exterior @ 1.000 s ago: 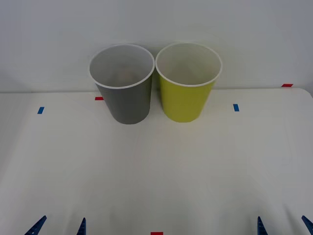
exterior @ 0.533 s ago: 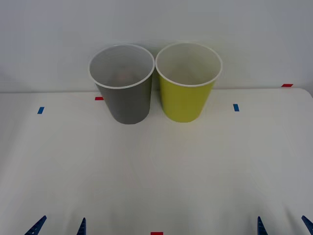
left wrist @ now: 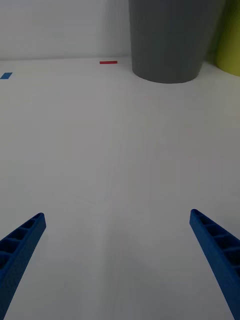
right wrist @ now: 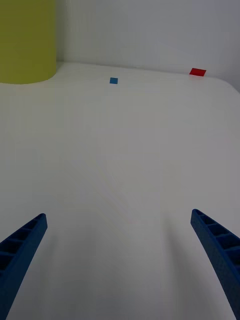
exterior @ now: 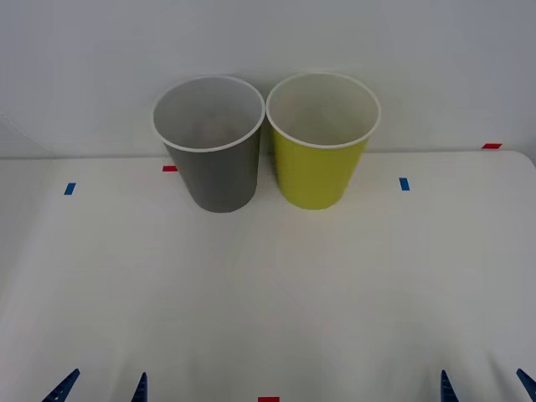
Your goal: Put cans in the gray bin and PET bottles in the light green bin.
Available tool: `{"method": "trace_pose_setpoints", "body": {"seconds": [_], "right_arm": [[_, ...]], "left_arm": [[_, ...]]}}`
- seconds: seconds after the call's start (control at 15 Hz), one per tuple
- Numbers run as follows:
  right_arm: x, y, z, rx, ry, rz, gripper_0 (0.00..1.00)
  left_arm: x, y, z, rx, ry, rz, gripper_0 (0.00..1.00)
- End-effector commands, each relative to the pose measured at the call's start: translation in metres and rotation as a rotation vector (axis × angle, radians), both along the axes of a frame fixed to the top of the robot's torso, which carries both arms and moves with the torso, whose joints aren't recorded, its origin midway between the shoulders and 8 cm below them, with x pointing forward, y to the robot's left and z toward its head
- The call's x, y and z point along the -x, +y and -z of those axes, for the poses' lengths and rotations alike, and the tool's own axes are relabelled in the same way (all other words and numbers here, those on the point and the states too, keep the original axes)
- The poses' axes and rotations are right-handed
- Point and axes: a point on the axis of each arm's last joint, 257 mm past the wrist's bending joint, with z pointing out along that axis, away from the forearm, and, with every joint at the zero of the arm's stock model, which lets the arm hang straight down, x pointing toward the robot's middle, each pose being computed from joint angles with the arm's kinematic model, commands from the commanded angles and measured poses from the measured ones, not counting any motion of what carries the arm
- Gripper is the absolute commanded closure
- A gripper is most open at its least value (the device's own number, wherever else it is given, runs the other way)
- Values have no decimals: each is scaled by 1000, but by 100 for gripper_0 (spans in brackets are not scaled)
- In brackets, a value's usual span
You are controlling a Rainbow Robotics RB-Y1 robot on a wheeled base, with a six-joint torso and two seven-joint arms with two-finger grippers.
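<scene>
The gray bin [exterior: 216, 172] stands upright at the back of the white table [exterior: 268, 285], and the light green bin [exterior: 318, 172] stands just to its right, nearly touching it. Both have white rims and white insides. No can or PET bottle is in view on the table. My left gripper [exterior: 101, 390] is open, low at the near left edge. My right gripper [exterior: 485, 390] is open at the near right edge. Nothing is between either pair of fingers. The left wrist view has the gray bin [left wrist: 170, 37] far ahead of the left gripper [left wrist: 116, 215]. The right wrist view has the light green bin [right wrist: 25, 42] ahead of the right gripper [right wrist: 117, 215].
Small tape marks lie on the table: blue ones [exterior: 69, 188] [exterior: 404, 183] at either side, red ones [exterior: 170, 168] [exterior: 492, 146] near the back, and another red one [exterior: 268, 399] at the front edge. A white wall rises behind the bins.
</scene>
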Motion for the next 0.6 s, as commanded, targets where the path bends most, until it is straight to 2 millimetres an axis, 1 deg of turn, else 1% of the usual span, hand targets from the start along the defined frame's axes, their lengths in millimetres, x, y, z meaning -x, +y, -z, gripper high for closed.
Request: {"method": "trace_pose_setpoints", "body": {"seconds": [0.07, 0.6], "right_arm": [[0, 0, 0, 0, 0, 0, 0], [0, 0, 0, 0, 0, 0, 0]], "left_arm": [[0, 0, 0, 0, 0, 0, 0], [0, 0, 0, 0, 0, 0, 0]]}}
